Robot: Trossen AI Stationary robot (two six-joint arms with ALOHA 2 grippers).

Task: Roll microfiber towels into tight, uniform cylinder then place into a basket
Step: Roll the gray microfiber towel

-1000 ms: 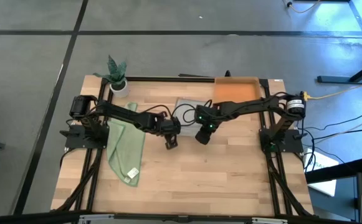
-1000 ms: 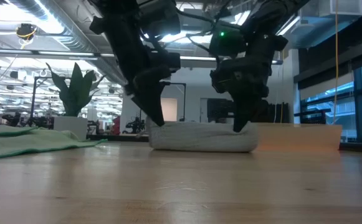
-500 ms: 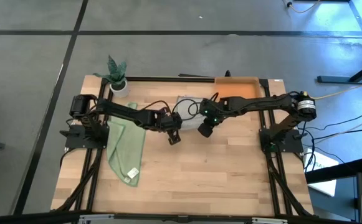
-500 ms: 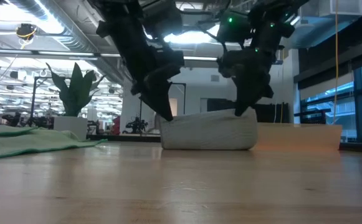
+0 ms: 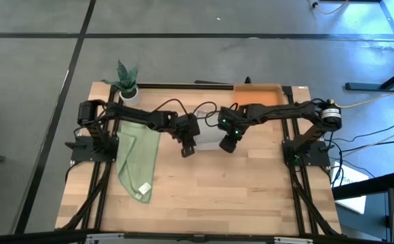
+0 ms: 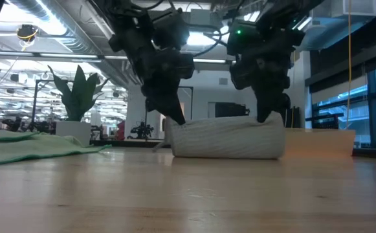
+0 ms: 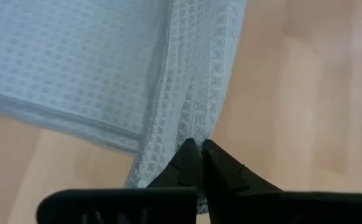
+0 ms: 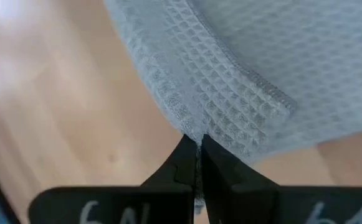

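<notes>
Under both arms, the grey towel [image 5: 207,133] hides mostly from overhead.

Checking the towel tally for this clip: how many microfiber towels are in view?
2. The green towel lies flat on the table's left side; the grey towel is folded mid-table, pinched at each end by both arms. None looks hidden.

This is a robotics lab in an open industrial hall: exposed silver ceiling ducts [image 6: 45,26] and strip lights run overhead, the grey concrete floor [image 5: 183,61] is marked with dark lines (cables trail across it), and a pale wooden tabletop [image 5: 224,190] sits inside a black metal frame.
</notes>
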